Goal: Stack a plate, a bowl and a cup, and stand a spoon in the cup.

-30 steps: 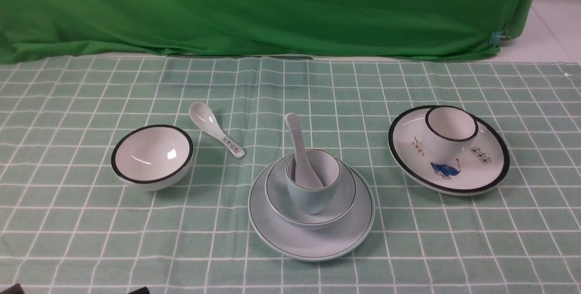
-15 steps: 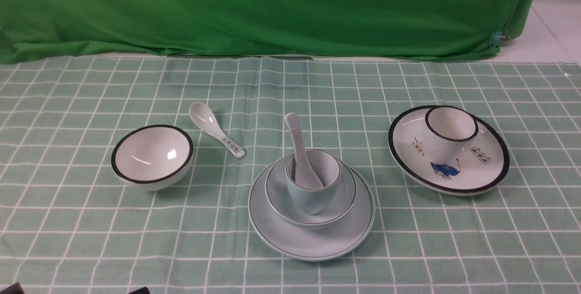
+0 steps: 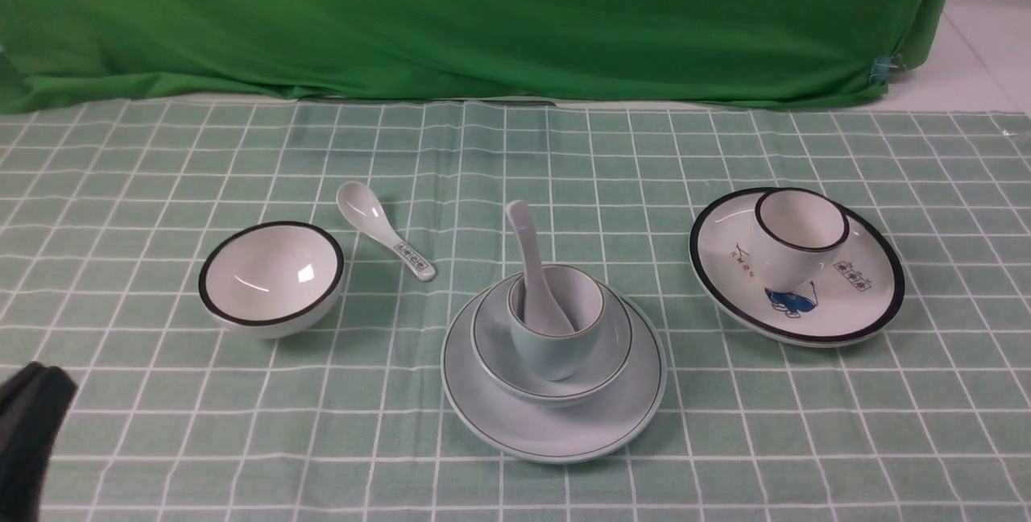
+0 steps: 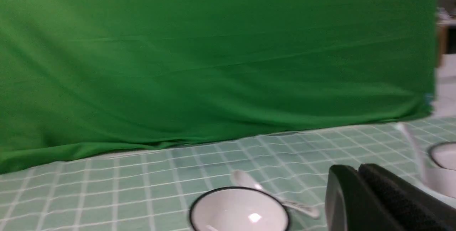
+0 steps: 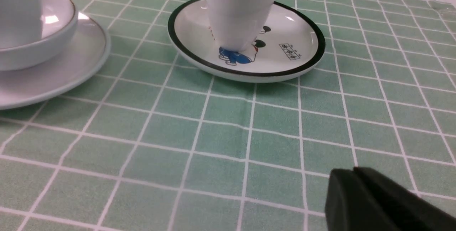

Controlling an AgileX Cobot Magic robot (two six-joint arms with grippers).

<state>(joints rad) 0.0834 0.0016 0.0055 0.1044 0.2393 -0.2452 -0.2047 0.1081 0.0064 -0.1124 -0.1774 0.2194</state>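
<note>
Left gripper (image 3: pixel 32 417) shows as a dark shape at the near left corner of the front view, cut by the frame edge; in its wrist view (image 4: pixel 359 174) the two black fingers lie pressed together, holding nothing. Right gripper (image 5: pixel 352 177) is out of the front view; its wrist view shows the fingers slightly open, empty, low over the green checked tablecloth (image 3: pixel 242 425).

Stack: pale blue-grey plate (image 3: pixel 556 433) on the cloth, bowl (image 3: pixel 612 345) on the plate, cup (image 3: pixel 556 345) in the bowl, plain white spoon (image 3: pixel 527 256) standing in the cup, handle leaning up and away. The stack sits ahead of the left gripper and off to its right, well apart from it; in the right wrist view it lies ahead at the frame edge (image 5: pixel 53 77).

Other things:
- White black-rimmed bowl (image 3: pixel 271 278), ahead of the left gripper, nearest thing to it.
- Printed-handle spoon (image 3: pixel 383 229), lying flat just beyond that bowl.
- White black-rimmed plate with blue drawing (image 3: pixel 854 304), carrying a white black-rimmed cup (image 3: pixel 793 240), directly ahead of the right gripper.
- Green backdrop (image 3: pixel 483 14) behind everything.

Nothing lies between either gripper and the stack.

Hard to see: left wrist view is blurred; the stack is cut off at its edge. Right wrist view crops the blue cup's top, spoon hidden.
</note>
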